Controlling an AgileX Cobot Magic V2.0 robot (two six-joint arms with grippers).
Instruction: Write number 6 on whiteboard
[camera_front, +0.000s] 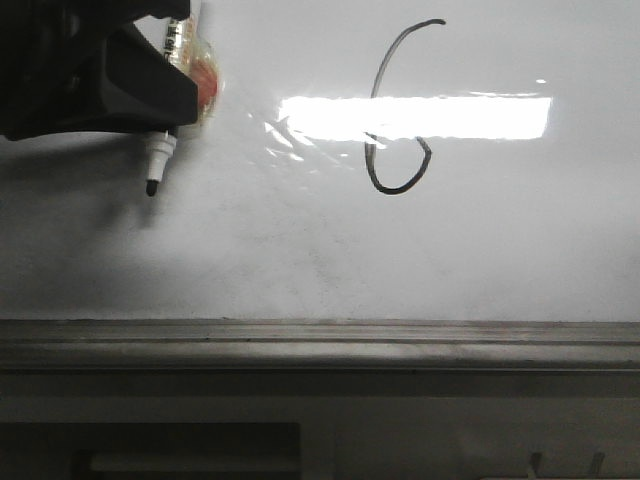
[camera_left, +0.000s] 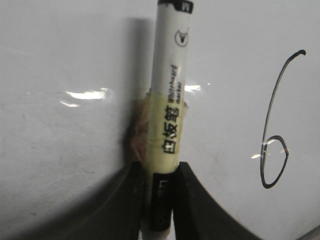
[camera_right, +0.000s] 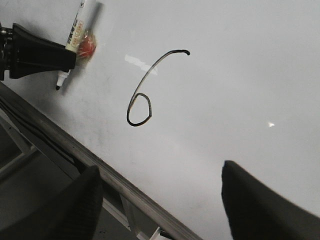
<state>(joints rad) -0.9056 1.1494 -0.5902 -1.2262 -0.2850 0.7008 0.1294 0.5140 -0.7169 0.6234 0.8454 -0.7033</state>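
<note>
A black hand-drawn number 6 (camera_front: 396, 110) stands on the whiteboard (camera_front: 300, 250), its stem crossing the bright light reflection and its loop closed below. It also shows in the left wrist view (camera_left: 274, 125) and the right wrist view (camera_right: 145, 97). My left gripper (camera_front: 165, 100) is at the upper left, well left of the 6, shut on a white marker pen (camera_left: 167, 100) wrapped in yellowish tape. The pen's black tip (camera_front: 152, 187) points down, with no line under it. My right gripper (camera_right: 160, 200) is open and empty, facing the board near its bottom rail.
The grey metal bottom rail (camera_front: 320, 345) runs across below the board, with a dark frame under it. A bright rectangular reflection (camera_front: 470, 117) lies across the board's middle. The board to the right of the 6 and below it is bare white with faint smudges.
</note>
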